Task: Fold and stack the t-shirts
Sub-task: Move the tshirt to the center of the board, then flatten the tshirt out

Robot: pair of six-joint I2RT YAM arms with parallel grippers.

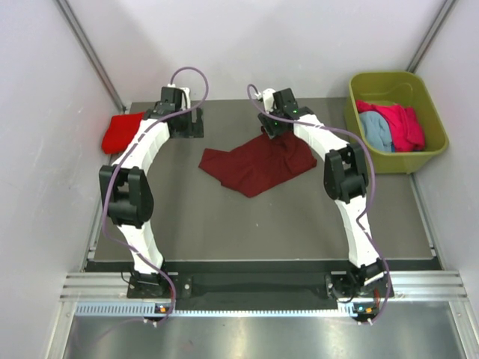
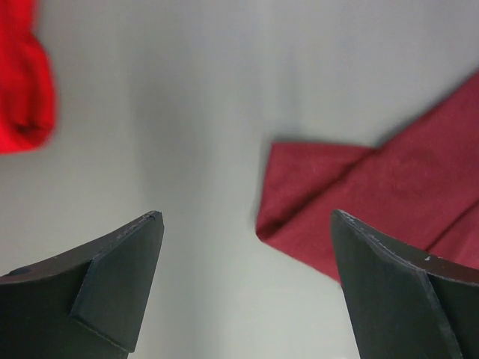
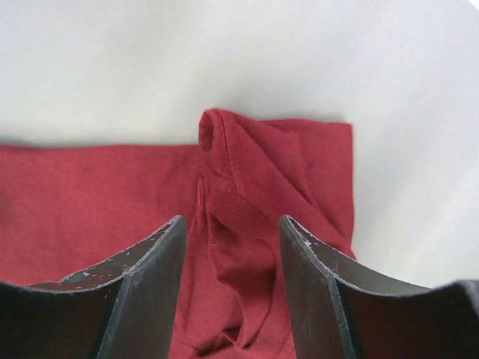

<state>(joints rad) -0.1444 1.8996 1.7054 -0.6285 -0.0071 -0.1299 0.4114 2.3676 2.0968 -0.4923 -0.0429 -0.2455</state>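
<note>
Maroon t-shirt (image 1: 254, 168) lies crumpled and partly spread near the middle of the dark table (image 1: 247, 224), one corner reaching toward the far right. The right gripper (image 1: 271, 131) is down on that far corner. In its wrist view the right gripper (image 3: 232, 224) has its two fingers closing in on a raised, stitched ridge of the maroon t-shirt (image 3: 75, 202), and the cloth fills the gap from one pad to the other. Whether the ridge is lifted off the table is hard to tell from this close.

The left gripper (image 1: 185, 127) hangs over the far left part of the table with its jaws spread wide and nothing between them. Its wrist view shows the left gripper (image 2: 247, 217) above bare table, with a folded edge of the maroon t-shirt (image 2: 374, 202) just to one side.

A bright red t-shirt (image 1: 121, 133) sits bunched at the far left edge of the table, well apart from the maroon one, and shows at the corner of the left wrist view (image 2: 22, 75).

An olive-green tub (image 1: 389, 161) stands at the far right, holding a pink t-shirt (image 1: 400, 123) beside a light blue t-shirt (image 1: 374, 129).
</note>
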